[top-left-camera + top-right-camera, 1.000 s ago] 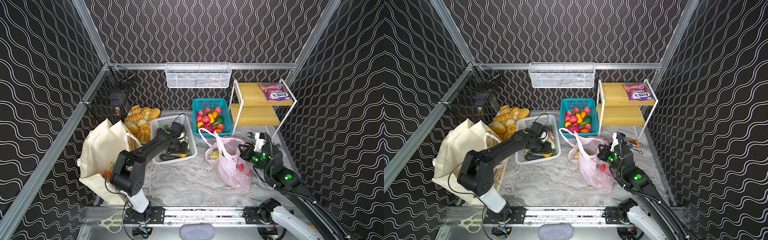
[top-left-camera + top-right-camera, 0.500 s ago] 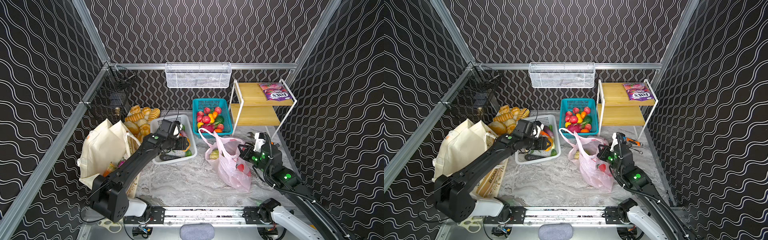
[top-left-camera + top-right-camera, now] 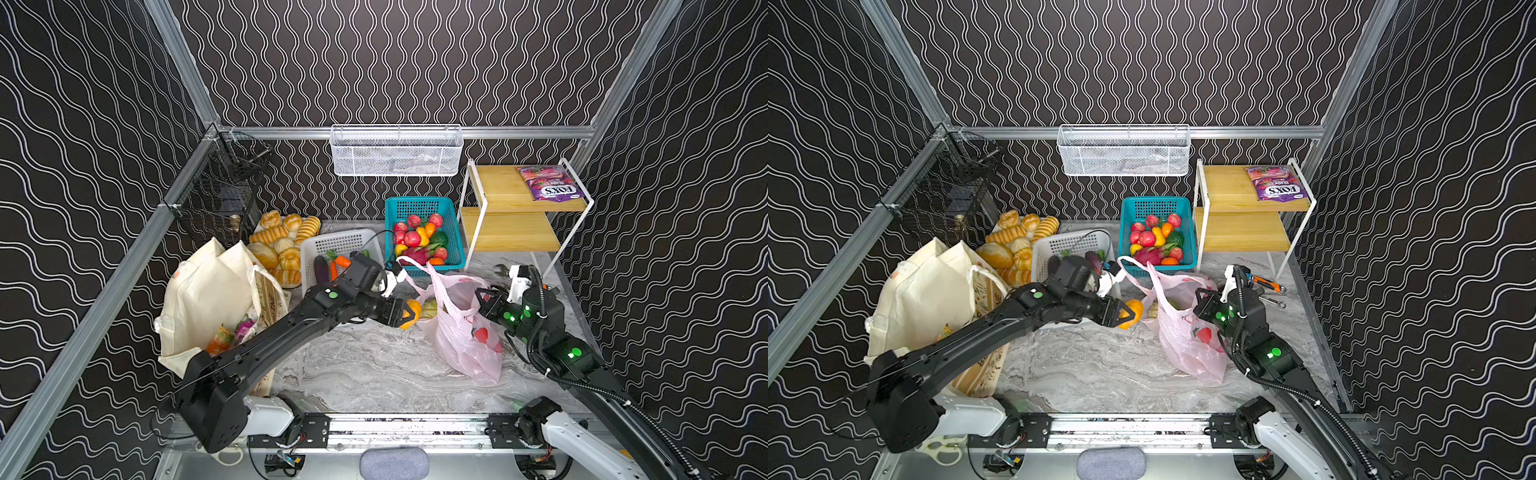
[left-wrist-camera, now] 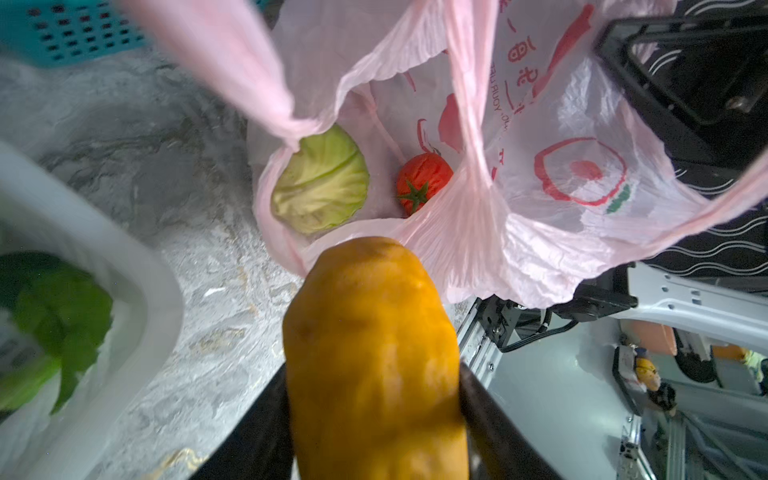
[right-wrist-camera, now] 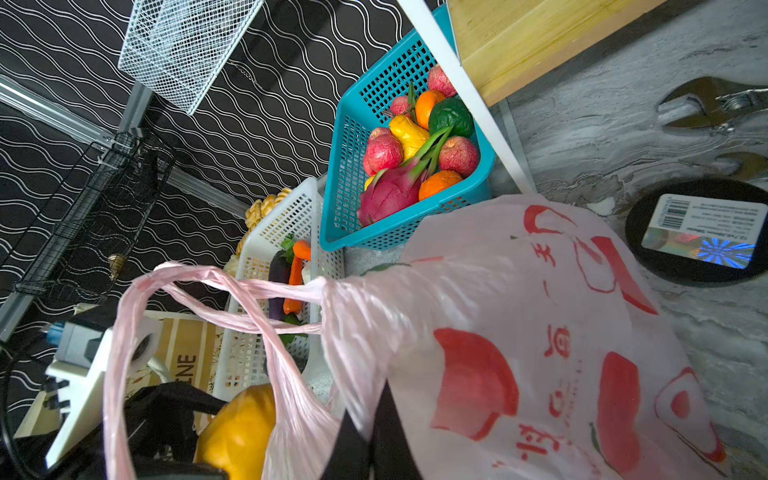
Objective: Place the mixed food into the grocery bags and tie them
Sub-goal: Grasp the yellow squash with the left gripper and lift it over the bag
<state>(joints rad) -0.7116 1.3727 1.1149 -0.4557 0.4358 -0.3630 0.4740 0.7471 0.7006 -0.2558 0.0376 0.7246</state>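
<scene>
Canvas tote (image 3: pixel 199 291) stood at the left of the counter (image 3: pixel 365 365), with packets showing in its mouth. Left tool (image 3: pixel 405 314) was partly open and clamped on the orange vegetable (image 4: pixel 370 332) with both fingers, holding it at the left side of the pink bag's (image 3: pixel 461 332) mouth. Cabbage (image 4: pixel 322 183) and tomato (image 4: pixel 424 180) lay side by side inside the bag. Right tool (image 5: pixel 368 432) was fully closed, pinching the bag's right rim.
</scene>
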